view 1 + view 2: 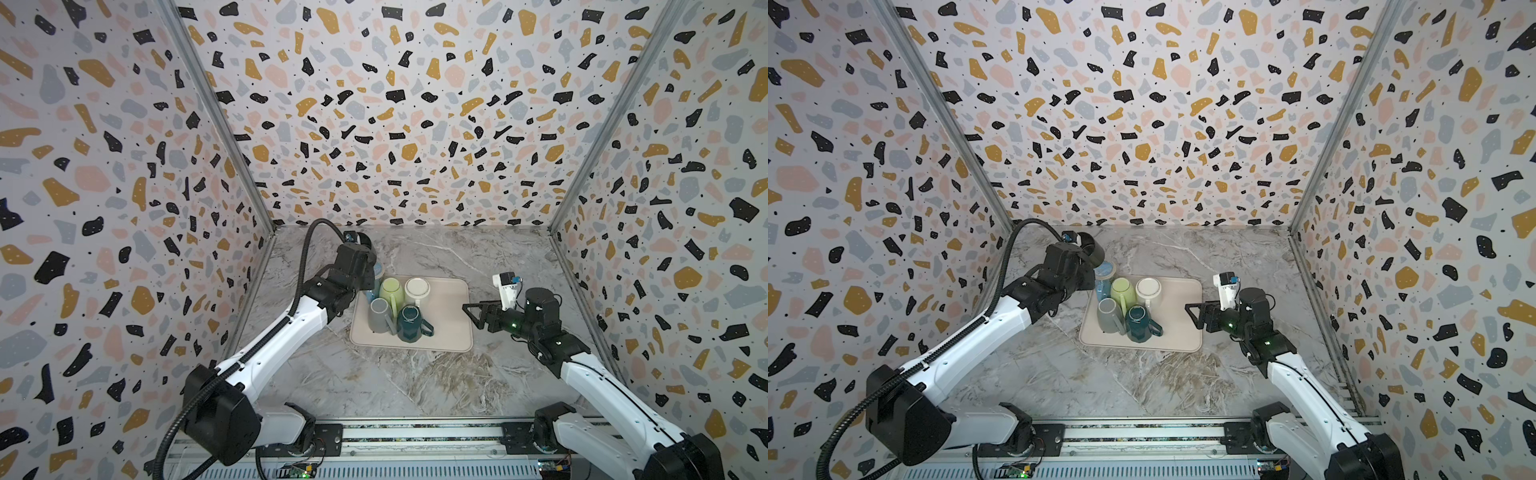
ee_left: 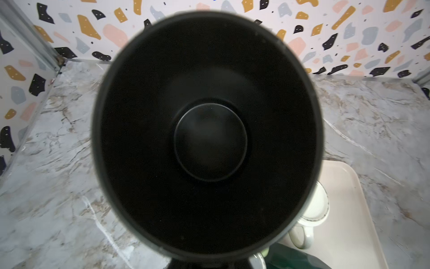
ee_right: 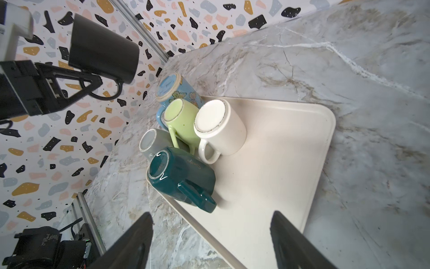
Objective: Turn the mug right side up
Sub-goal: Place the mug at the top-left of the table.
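Black mug [image 1: 1093,249]: held in the air on its side, left of centre in both top views, by the tray's [image 1: 451,328] upper-left corner.
Left gripper [image 3: 93,80]: clamped on the mug's handle.
Right gripper [image 1: 473,316]: jaws spread apart, nothing held, just right of the tray.

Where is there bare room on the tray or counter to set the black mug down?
Bare: the tray between the white mug, the dark green mug and the right claw; also the counter in front of it. Crowded: the tray's other half, where these cluster with the grey mug, light green mug and blue mug.
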`<control>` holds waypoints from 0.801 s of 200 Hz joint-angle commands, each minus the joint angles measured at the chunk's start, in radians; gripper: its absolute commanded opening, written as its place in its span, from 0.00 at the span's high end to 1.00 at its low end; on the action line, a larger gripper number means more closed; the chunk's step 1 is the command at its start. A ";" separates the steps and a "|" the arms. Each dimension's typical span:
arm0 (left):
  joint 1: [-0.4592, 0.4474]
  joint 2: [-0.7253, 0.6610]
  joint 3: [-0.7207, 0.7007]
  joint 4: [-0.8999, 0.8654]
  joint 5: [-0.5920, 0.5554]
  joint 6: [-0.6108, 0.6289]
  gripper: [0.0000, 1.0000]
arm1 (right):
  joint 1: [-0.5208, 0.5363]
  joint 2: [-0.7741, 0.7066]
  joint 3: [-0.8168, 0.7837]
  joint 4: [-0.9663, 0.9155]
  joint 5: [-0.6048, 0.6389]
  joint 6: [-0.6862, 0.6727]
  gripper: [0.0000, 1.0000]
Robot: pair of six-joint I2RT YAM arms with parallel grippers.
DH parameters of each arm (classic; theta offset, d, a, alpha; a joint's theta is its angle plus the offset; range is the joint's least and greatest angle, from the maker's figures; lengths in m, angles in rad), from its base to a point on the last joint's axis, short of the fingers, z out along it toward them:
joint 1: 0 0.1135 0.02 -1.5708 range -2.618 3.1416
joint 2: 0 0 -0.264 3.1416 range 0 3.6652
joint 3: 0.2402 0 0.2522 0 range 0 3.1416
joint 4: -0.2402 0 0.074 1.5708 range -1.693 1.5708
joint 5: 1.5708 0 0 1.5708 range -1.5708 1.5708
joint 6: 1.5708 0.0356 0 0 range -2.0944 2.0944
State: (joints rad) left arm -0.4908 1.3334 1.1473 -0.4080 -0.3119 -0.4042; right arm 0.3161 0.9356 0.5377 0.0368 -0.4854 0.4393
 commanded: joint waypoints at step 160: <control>0.324 0.230 -0.041 0.169 -0.015 -0.025 1.00 | -0.005 -0.065 -0.078 -0.056 -0.026 -0.024 0.18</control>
State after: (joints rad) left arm -0.1761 1.5639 1.0721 -0.3470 -0.2836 -0.4332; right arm 0.3141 0.8936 0.4644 0.0055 -0.5011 0.4210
